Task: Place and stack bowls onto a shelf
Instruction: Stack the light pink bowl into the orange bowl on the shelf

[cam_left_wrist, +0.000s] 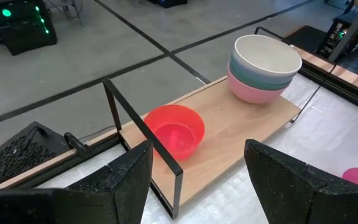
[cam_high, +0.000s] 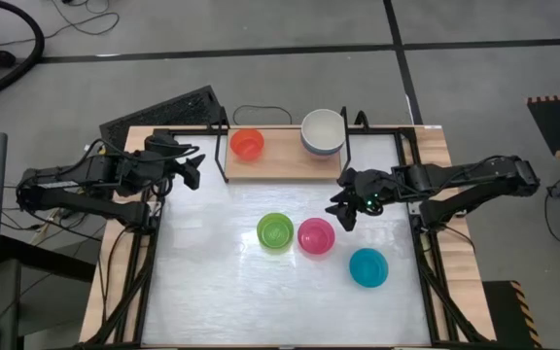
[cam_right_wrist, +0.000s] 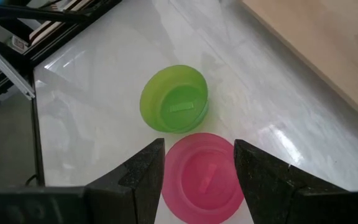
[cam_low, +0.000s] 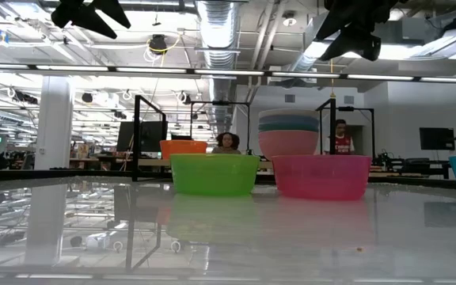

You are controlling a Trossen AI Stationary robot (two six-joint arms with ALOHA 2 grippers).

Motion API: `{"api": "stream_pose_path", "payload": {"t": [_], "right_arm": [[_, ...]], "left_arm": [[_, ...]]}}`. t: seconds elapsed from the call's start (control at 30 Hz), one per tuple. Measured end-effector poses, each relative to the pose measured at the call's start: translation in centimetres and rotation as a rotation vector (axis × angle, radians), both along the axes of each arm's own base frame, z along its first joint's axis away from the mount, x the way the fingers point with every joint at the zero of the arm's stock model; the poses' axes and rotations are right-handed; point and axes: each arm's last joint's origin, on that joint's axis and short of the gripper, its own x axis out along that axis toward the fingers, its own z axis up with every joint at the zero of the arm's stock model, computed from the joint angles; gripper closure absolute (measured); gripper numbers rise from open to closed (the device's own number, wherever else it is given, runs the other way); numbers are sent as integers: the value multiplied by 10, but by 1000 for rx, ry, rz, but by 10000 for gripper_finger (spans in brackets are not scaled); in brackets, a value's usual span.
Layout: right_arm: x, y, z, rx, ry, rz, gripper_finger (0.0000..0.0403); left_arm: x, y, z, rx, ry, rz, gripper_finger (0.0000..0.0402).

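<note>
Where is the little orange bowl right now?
Seen from above, the red-orange bowl sits on the left end of the wooden shelf, apart from the stacked bowls at its right end.

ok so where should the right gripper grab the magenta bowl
Take the magenta bowl by its rim, from above, one finger inside and one outside the wall. It sits upright and open on the table, and the right gripper, open, already hangs above it. The rim on the side away from the lime green bowl looks safest, since the two sit close together.
</note>
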Motion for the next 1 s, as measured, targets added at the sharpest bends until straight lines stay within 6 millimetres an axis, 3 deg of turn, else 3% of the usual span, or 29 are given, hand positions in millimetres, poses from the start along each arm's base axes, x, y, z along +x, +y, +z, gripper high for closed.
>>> {"api": "stream_pose_path", "payload": {"t": [0.63, 1.0], "right_arm": [[2, 0, 2, 20, -33, -13, 186], [8, -13, 9, -9, -114, 43, 154]], "left_arm": [[1, 0, 5, 1, -57, -16, 163], [-16, -3, 19, 0, -180, -126, 161]]}}
